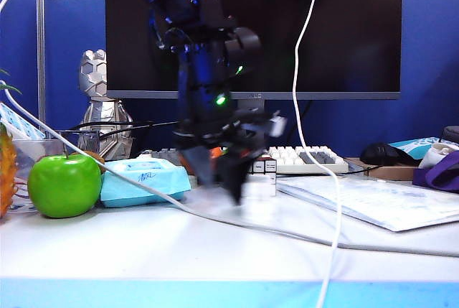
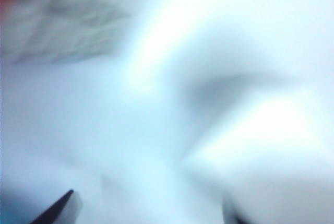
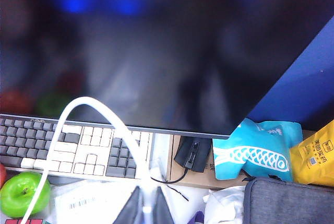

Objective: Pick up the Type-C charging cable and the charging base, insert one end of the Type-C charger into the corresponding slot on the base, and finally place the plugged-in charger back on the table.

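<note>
White table (image 1: 215, 250), blue partition (image 1: 72, 42), left end effector (image 1: 219, 179) low, right end effector (image 3: 144, 209) raised

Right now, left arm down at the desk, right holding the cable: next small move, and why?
Probably move the left gripper with the charger block toward the cable. Its jaws are shut low over the table, right on the white block, though motion blur hides the contact. The right gripper is already shut on the white cable, so the block and the cable are both held.

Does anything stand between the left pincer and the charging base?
Nothing visible does. The left pincer is down at the table, shut on the blurred charging base; the thick grey cord lies in front of both. The right pincer, raised, is shut on the Type-C charging cable.
</note>
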